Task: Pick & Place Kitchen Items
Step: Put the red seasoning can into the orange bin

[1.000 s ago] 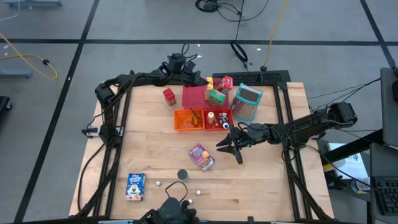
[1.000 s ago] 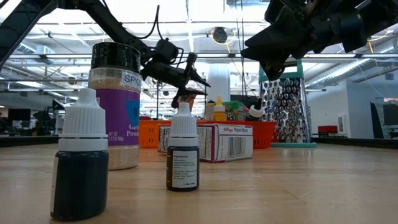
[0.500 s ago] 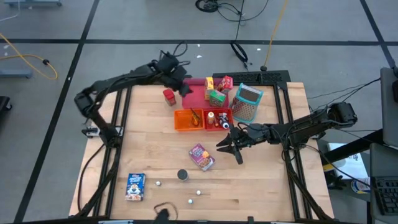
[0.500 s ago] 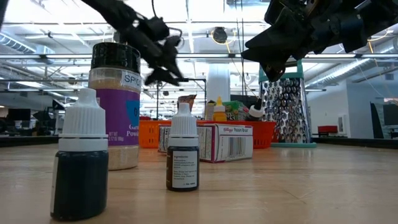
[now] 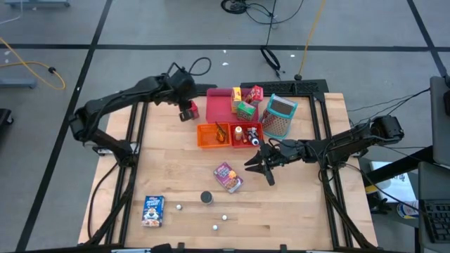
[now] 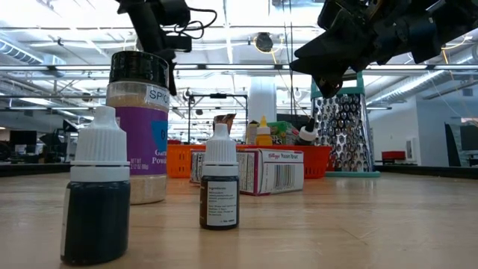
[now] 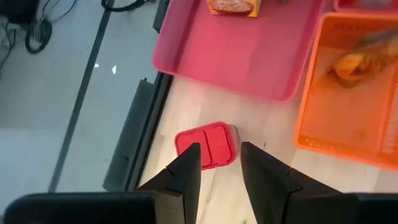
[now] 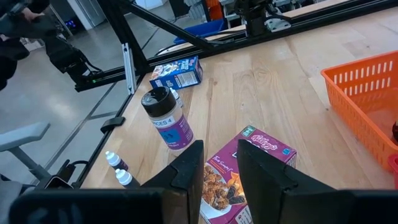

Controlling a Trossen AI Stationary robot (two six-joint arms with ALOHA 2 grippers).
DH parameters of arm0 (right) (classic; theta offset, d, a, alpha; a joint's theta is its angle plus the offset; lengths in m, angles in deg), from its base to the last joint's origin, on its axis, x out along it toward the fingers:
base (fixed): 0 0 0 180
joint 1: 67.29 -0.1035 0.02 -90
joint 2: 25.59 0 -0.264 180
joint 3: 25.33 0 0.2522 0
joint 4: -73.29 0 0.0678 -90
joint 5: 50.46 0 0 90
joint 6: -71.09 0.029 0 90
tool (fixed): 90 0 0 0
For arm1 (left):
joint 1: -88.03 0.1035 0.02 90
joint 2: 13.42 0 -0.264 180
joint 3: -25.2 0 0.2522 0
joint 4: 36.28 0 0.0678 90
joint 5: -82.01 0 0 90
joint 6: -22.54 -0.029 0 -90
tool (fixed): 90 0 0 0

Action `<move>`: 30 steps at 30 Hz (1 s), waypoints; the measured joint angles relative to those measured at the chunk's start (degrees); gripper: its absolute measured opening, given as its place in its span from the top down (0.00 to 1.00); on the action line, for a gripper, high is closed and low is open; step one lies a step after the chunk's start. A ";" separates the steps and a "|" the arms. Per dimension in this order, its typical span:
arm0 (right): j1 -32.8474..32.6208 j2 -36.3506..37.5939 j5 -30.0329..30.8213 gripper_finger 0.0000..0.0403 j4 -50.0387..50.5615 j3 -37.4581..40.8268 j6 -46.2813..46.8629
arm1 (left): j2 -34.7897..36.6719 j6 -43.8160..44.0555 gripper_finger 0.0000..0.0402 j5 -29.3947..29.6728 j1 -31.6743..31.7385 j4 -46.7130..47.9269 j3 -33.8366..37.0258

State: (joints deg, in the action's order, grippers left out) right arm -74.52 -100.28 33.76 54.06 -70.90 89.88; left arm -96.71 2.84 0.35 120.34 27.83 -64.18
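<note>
My left gripper [image 5: 186, 98] [image 7: 219, 150] hangs open above a small red-topped container [image 5: 190, 109] [image 7: 205, 145], which stands on the table left of the pink tray [image 5: 219, 109]. My right gripper [image 5: 256, 166] [image 8: 217, 155] is open in the air over the table's middle, near a purple cereal box [image 5: 228, 177] [image 8: 245, 168] lying flat. A blue box [image 5: 153, 210], a black-capped spice jar [image 5: 206, 197] [image 6: 138, 127] and small white-capped bottles [image 5: 225, 217] [image 6: 220, 187] stand near the front edge.
An orange bin [image 5: 213, 135] and a red bin [image 5: 246, 133] holding small items sit side by side at mid-table. Small boxes [image 5: 246, 102] lie at the pink tray's right. A metal grater [image 5: 280, 115] stands at the back right. Bare wood lies at the left and right.
My left gripper has swung from over the pink tray's far side toward the table's left edge and risen. It has rolled about its own axis and tipped downward, and now hangs over the red-topped container.
</note>
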 joint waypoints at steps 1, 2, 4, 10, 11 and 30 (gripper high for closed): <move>0.00 0.00 0.01 0.78 -0.03 0.00 0.00 | -0.31 1.53 0.70 0.29 -0.04 -0.18 0.00; 0.00 0.00 0.00 0.78 -0.05 0.00 0.00 | -0.61 3.00 0.69 0.58 0.00 -0.35 0.00; 0.00 0.00 0.00 0.78 -0.17 0.00 0.02 | -1.15 6.45 0.66 1.20 0.74 -0.09 0.04; -0.02 0.00 0.00 0.78 -0.20 0.00 0.40 | -2.23 24.67 0.50 0.30 4.39 -0.07 0.04; 0.00 0.00 0.00 0.78 -0.17 0.00 0.64 | -2.48 27.74 0.47 -0.23 4.85 -0.29 0.04; 0.00 0.00 -0.22 0.78 -0.17 0.00 0.26 | -11.90 51.62 0.26 -6.70 6.92 -0.52 0.04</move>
State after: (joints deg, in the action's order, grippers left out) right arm -74.52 -100.28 33.54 53.89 -70.90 90.14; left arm -108.62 54.46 -6.35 127.27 27.31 -64.13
